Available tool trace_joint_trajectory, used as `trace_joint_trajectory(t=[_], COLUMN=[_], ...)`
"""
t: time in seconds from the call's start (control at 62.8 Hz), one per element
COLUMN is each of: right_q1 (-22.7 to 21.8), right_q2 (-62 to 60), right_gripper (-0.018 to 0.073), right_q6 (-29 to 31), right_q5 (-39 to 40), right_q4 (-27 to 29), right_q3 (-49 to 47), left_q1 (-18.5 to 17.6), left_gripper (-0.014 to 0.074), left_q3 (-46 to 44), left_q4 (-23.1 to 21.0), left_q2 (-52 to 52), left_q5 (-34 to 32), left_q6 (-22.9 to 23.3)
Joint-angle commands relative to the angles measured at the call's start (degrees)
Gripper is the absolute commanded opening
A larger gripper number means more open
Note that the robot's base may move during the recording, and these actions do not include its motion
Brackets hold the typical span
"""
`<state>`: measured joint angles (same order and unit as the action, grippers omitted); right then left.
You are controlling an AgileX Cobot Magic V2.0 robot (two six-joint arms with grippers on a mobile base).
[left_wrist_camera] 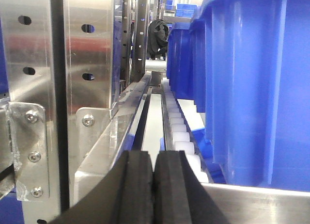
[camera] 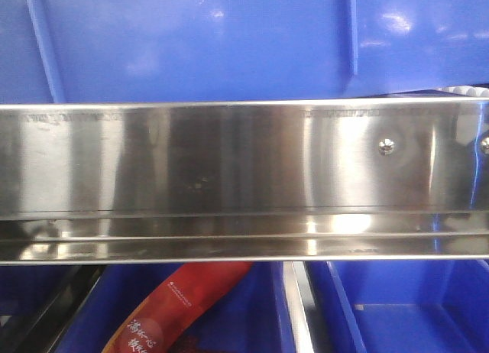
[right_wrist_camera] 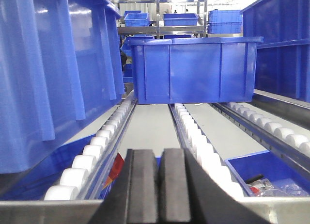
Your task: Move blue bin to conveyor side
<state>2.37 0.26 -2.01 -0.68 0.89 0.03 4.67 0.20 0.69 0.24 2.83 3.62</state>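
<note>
The blue bin (camera: 199,40) fills the top of the front view, its glossy ribbed wall rising behind a steel rail. It stands on the roller rack between my two grippers. In the left wrist view it (left_wrist_camera: 252,88) is close on the right. In the right wrist view it (right_wrist_camera: 43,73) is close on the left. My left gripper (left_wrist_camera: 154,158) is shut and empty, beside the bin's wall. My right gripper (right_wrist_camera: 160,156) is shut and empty, beside the bin's other wall. The conveyor belt with its red frame is out of view.
A shiny steel rail (camera: 244,177) crosses the front. White rollers (right_wrist_camera: 97,146) run in lanes away from me. Another blue crate (right_wrist_camera: 193,69) stands at the far end and one (right_wrist_camera: 281,44) on the right. Steel posts (left_wrist_camera: 87,64) stand left. Lower bins hold a red packet (camera: 183,299).
</note>
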Motion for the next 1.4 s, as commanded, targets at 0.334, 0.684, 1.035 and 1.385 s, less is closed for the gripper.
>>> trace_joint_trajectory(t=[0.334,0.684,1.035,1.385], right_q1=[-0.1,-0.1,-0.1,-0.1], right_q2=[-0.3,-0.3,-0.3,-0.3], right_gripper=[-0.0078,-0.0078,-0.0078,-0.0078], right_q6=[0.2,0.2,0.2,0.2], right_q5=[1.1,1.1,1.1,14.5], right_q4=[-0.1,-0.1,-0.1,-0.1], right_q3=[0.0,0.0,0.0,0.0], left_q1=[0.0,0.0,0.0,0.0], left_gripper=[-0.0012,-0.0012,-0.0012,-0.0012], left_q3=[-0.2,-0.2,-0.2,-0.2], left_q4=[0.2,0.2,0.2,-0.7], left_q2=[-0.2,-0.2,-0.2,-0.2], left_q5=[-0.8,-0.8,-0.8,-5.3], left_q6=[0.4,0.4,0.4,0.4])
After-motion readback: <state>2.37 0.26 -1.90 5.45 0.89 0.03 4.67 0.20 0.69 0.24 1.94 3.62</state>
